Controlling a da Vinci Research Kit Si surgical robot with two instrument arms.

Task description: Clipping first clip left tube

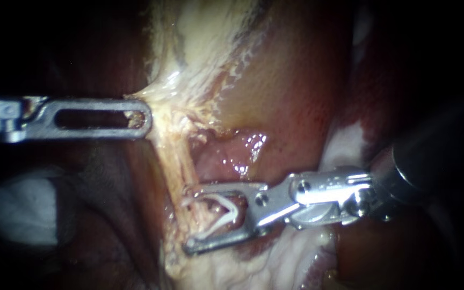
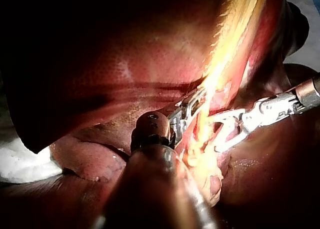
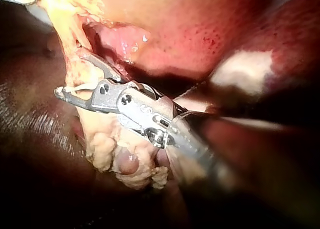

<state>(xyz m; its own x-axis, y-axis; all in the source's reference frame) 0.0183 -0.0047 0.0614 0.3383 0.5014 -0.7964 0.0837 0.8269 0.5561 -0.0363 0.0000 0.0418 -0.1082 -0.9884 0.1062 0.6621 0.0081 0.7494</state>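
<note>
The liver (image 1: 302,91), red, smooth and wet, forms the background behind both claws. Above the left claw a pale yellow, fibrous sheet of fatty tissue (image 1: 200,48) narrows toward that claw's tip.

The left instrument (image 1: 140,115) ends in a flat, slotted steel claw. It is clamped on the edge of the fatty tissue, which tents toward it. This pull most likely keeps the strand below taut and exposed.

The right instrument (image 1: 187,219) has a jointed, polished claw that stands wide apart. The tube (image 1: 177,166), a thin, stringy, cream-coloured cord, runs from beside the left claw down into the gap of the right claw. It lies between the two halves and is not yet compressed.

The clip (image 1: 231,212), white, slender and V-shaped, sits open inside the right claw and straddles the tube. Judged from this, closure remains.
</note>
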